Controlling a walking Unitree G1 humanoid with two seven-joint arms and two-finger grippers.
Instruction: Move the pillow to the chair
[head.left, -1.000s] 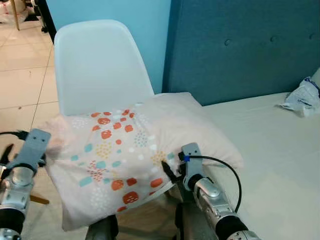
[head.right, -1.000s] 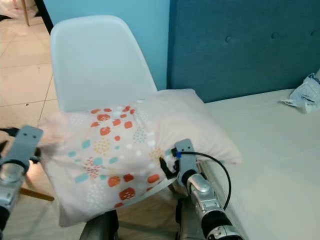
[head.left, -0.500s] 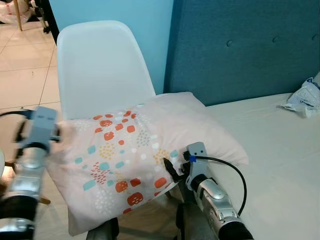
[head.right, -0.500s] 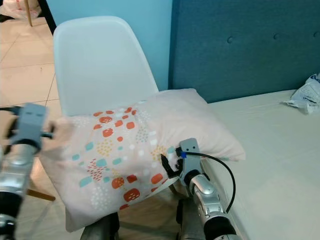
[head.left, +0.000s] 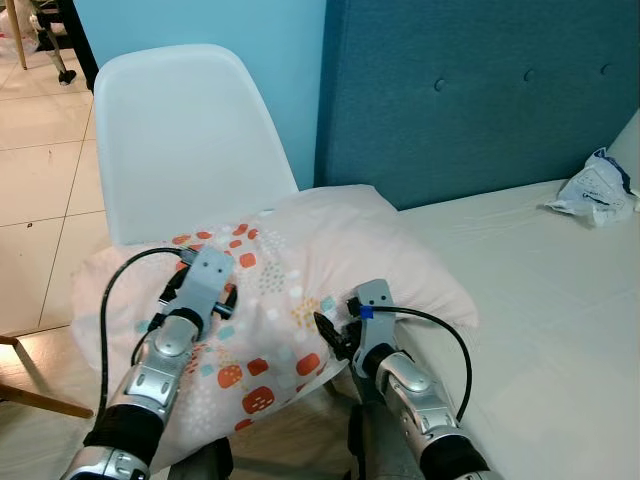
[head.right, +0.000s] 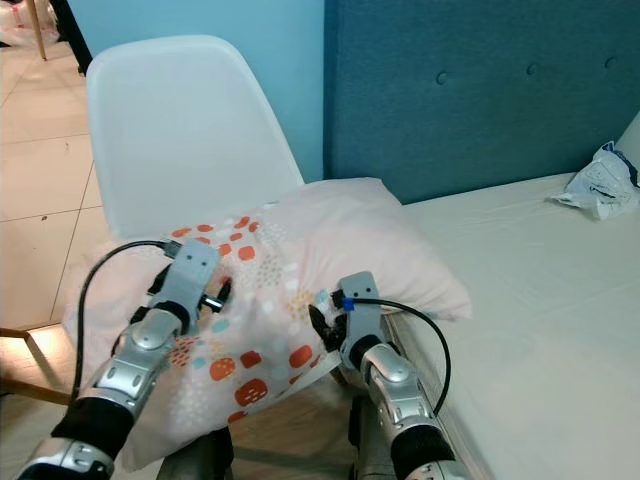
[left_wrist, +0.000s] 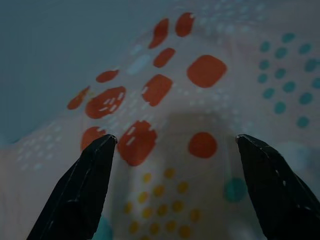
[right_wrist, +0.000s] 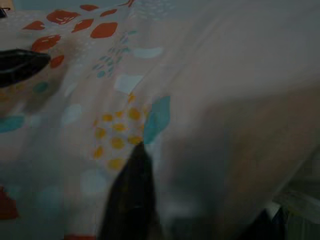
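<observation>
**A:** Left eye view is showing the white chair (head.left: 190, 140) on the left, standing against the light blue wall (head.left: 200, 25), with tiled floor (head.left: 40, 170) further left. The pillow (head.left: 300, 270), pale with orange, teal and yellow dots, is lying across the chair seat and spilling over its front edge, while its right corner is resting on the edge of the bed (head.left: 540, 300).

**B:** What's the left end effector (head.left: 205, 295) doing?

**A:** It's sitting on top of the pillow's left half, pointing toward the chair back. In the left wrist view its two black fingers (left_wrist: 85, 190) are standing spread wide, with the spotted fabric (left_wrist: 170, 125) lying between the tips, so nothing is being pinched there.

**B:** And the right one?

**A:** The right end effector (head.left: 335, 335) is pressing into the pillow's front right edge, just beside the bed's corner. In the right wrist view one dark finger (right_wrist: 132, 195) is lying against the fabric and another dark tip is showing off to one side, but it's murky, so I can't tell whether it's gripping the cloth or just touching it.

**B:** Anything further right?

**A:** The dark teal headboard (head.left: 480, 90) is running behind the bed, and a crumpled white plastic bag (head.left: 595, 190) is lying on the sheet at the far right.
</observation>
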